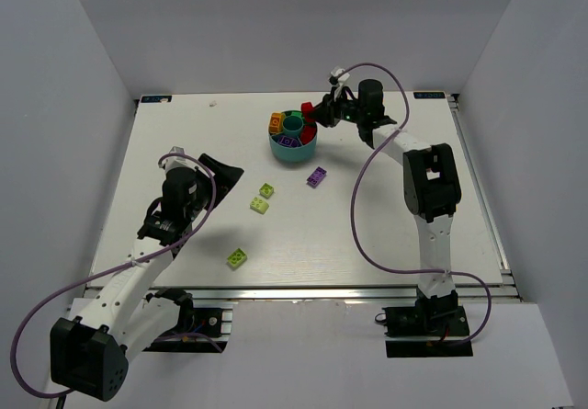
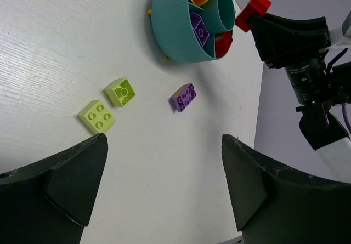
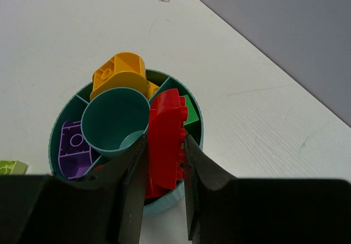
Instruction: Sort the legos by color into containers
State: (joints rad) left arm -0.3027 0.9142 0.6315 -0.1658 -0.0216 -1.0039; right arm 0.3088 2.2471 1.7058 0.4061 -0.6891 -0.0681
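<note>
The round teal bowl (image 1: 292, 148) stands at the table's back centre, its wedge containers holding orange (image 3: 118, 74), purple (image 3: 74, 148), dark green (image 3: 190, 114) and red (image 2: 224, 44) legos. My right gripper (image 1: 317, 113) is shut on a red brick (image 3: 167, 134), held on edge just above the bowl's rim (image 3: 164, 203) on its right side. Loose on the table lie a purple brick (image 1: 317, 176) and three lime bricks (image 1: 266, 189) (image 1: 260, 204) (image 1: 237, 258). My left gripper (image 2: 163, 140) hangs open over bare table, left of the two nearer lime bricks (image 2: 123, 91) (image 2: 97, 115), holding nothing.
The small central cup (image 3: 112, 118) of the bowl holds nothing that I can see. Grey walls close in the table on the left, back and right. A purple cable loops from the right arm (image 1: 427, 184) down over the table's right half.
</note>
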